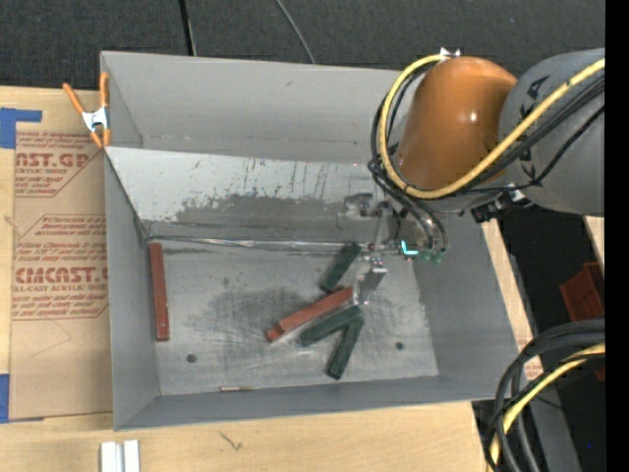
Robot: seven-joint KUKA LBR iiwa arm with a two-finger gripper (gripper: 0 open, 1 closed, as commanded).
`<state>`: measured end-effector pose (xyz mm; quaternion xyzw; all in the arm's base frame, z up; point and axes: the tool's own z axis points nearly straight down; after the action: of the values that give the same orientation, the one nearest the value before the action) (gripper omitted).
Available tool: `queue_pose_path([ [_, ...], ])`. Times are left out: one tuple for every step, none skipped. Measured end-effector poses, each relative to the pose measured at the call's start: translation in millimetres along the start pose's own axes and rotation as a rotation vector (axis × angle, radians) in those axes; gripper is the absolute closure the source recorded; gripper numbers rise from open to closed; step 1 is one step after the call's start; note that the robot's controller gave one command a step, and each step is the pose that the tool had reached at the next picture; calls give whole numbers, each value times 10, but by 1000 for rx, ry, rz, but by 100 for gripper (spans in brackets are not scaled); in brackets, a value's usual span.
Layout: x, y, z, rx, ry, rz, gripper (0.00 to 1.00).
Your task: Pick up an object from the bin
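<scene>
My gripper [366, 285] hangs low over a small cluster of bars right of the bin's middle. Its tip is just above the right end of a red-brown bar [311, 316] that lies slanted on the bin floor. A dark green bar [340, 266] slants up to the gripper's left, partly hidden behind it. A second dark green bar [329, 328] lies against the red-brown bar's lower side. A third dark green bar [343, 350] points down toward the bin's front. I see nothing held by the gripper.
A long red-brown bar [157, 291] lies alone along the bin's left wall. The arm with its orange cover and yellow cables reaches in from the right, over the bin's right rear corner.
</scene>
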<state>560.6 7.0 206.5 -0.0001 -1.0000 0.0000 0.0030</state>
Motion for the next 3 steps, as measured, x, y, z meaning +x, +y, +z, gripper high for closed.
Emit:
queue_pose_path([
  [-16,0,-43,0,-8,0,0],
  [70,12,584,0,-10,-144,0],
  [89,7,988,0,-4,-184,0],
])
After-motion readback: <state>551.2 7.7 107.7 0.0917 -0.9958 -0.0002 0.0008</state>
